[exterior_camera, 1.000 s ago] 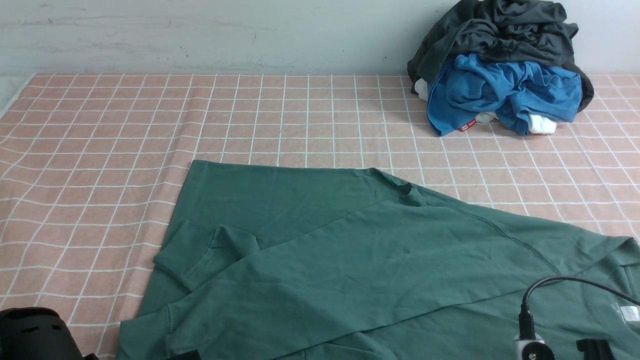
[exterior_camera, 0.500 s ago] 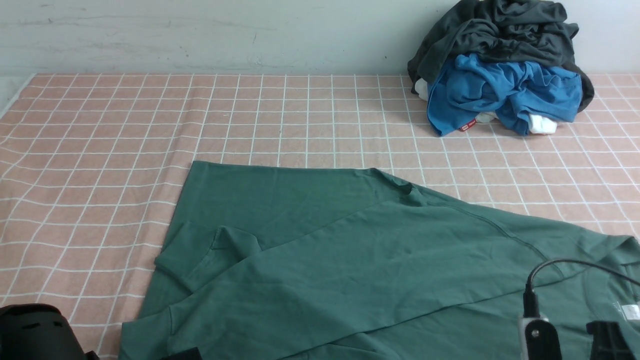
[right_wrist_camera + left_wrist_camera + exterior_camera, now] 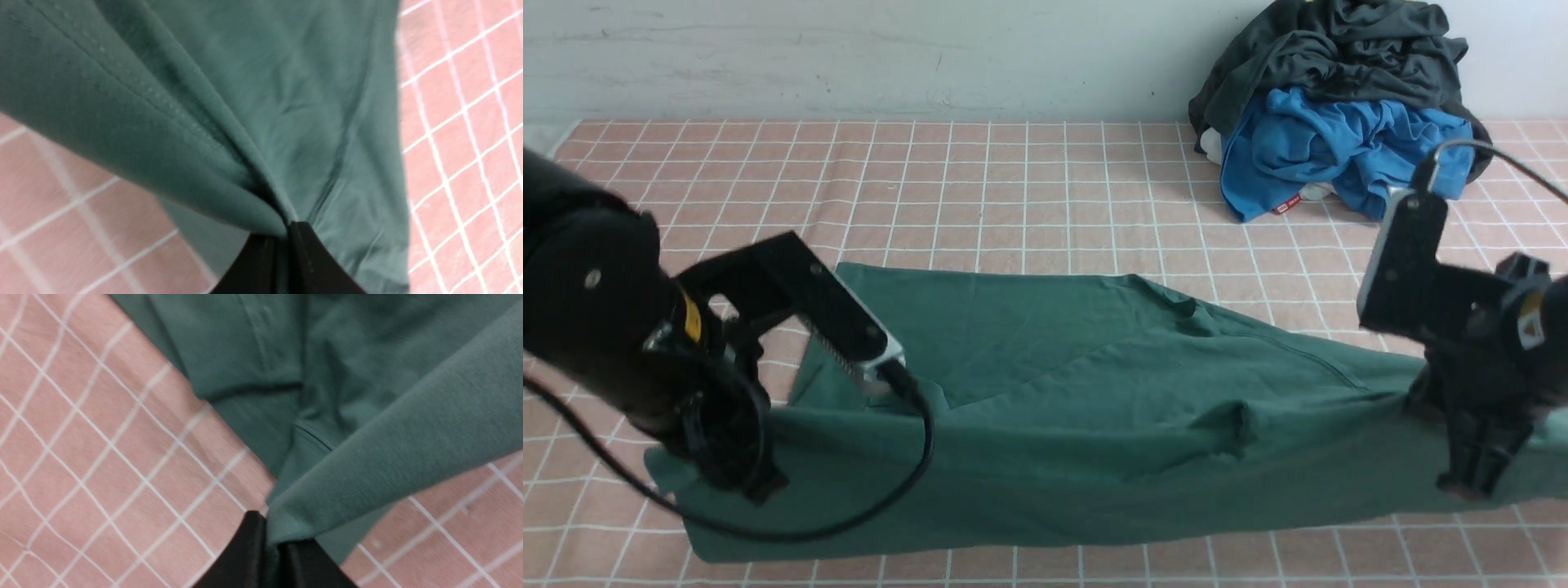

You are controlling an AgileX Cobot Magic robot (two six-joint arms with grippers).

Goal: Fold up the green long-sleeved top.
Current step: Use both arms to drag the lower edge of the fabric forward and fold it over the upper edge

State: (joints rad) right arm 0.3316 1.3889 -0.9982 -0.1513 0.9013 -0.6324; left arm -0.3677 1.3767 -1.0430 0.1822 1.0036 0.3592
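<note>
The green long-sleeved top [image 3: 1078,408] lies across the pink checked table, its near edge raised and pulled taut between my two grippers. My left gripper [image 3: 756,487] is shut on the top's near left corner; the left wrist view shows green fabric [image 3: 408,437] pinched between the black fingers of the gripper [image 3: 271,543]. At the top's right end my right gripper [image 3: 1470,487] is shut on a bunch of cloth. In the right wrist view, folds of the top [image 3: 265,81] run into the closed gripper [image 3: 284,237]. The far part rests flat.
A heap of dark grey [image 3: 1347,57] and bright blue [image 3: 1339,151] garments sits at the back right against the wall. The checked tablecloth [image 3: 1013,188] stretches behind and to the left of the top. A strip of it shows in front.
Both arms have risen into view from the bottom edge. The right gripper has shut on the top. The near edge of the top is lifted and drawn away from the front.
</note>
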